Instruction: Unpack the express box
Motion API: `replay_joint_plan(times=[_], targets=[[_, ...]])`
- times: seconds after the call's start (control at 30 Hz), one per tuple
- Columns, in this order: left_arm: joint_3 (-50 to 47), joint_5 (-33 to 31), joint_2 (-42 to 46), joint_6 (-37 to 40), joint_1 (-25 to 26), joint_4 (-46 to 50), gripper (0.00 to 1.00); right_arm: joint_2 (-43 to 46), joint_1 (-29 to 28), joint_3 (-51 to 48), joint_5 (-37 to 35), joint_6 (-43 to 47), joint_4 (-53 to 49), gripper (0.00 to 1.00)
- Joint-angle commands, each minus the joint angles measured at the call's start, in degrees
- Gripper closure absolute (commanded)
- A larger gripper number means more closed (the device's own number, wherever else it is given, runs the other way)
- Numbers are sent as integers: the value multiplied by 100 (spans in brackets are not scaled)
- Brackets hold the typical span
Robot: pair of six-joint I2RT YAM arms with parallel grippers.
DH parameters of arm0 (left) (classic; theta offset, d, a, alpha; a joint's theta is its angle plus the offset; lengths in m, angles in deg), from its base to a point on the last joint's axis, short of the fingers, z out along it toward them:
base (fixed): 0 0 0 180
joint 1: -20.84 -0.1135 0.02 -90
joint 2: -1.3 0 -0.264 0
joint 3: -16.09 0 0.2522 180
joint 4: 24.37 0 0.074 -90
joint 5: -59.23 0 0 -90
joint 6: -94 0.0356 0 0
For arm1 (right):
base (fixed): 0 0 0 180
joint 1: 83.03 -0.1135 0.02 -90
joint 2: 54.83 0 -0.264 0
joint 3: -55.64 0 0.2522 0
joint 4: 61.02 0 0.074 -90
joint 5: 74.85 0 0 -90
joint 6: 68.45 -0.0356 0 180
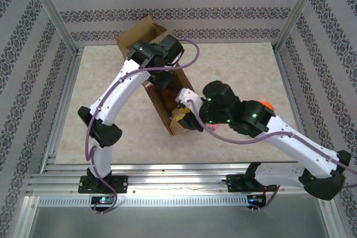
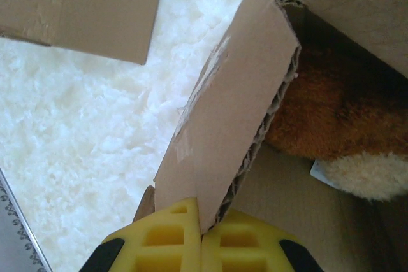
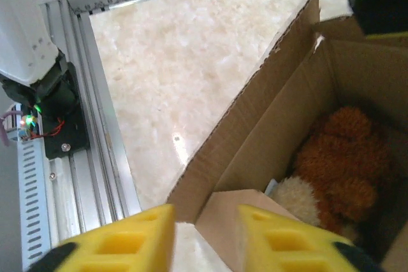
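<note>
Yellow right fingers (image 3: 131, 241) spread, straddling the express box (image 3: 255, 125) end flap; plush toy (image 3: 344, 157) lies ahead-right inside. Left fingers (image 2: 167, 237) pinch its side wall. Box runs diagonally across worktop (image 1: 251, 76); right arm looks nearer the toy.

Open express box (image 1: 138, 32) on my worktop (image 1: 256, 82), plush toy (image 3: 344, 164) inside.
I see brown corrugated cardboard lying diagonally, flaps raised; the toy is shaggy rust-brown with a cream patch.
</note>
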Motion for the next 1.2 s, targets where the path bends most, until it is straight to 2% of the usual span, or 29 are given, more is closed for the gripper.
replay_joint_plan(times=[0.0, 0.07, 0.1, 0.33, 0.6, 0.97, 1.0, 1.03, 1.1, 1.17], targets=[[-298, 238, 366, -238, -93, 49, 100, -258, -187, 100, -686, 668, 149, 82], [-517, 361, 498, -247, -106, -103, 100, -414, -227, 5, -839, 904, 335, 99], [-636, 411, 567, -247, -118, -191, 100, -488, -228, -63, -950, 1020, 457, 100], [-1208, 656, 892, -282, -145, -598, 100, -1160, -219, -206, -1825, 1792, 995, 100], [-1318, 907, 1027, -187, -198, -756, 100, -1835, -198, -370, -2382, 2234, 1347, 100], [-1392, 1092, 1109, -45, -233, -880, 100, -2493, 14, -212, -2571, 1961, 1200, 100], [-1417, 1106, 1123, -36, -233, -895, 100, -2568, 29, -178, -2582, 1878, 1169, 97], [-1444, 1103, 1146, -34, -234, -919, 100, -2648, 52, -142, -2599, 1788, 1130, 87], [-1494, 1133, 1182, -18, -234, -954, 100, -2807, 96, -83, -2604, 1619, 1072, 73], [-1525, 1165, 1201, -1, -232, -975, 100, -2942, 136, -66, -2604, 1478, 1081, 63]])
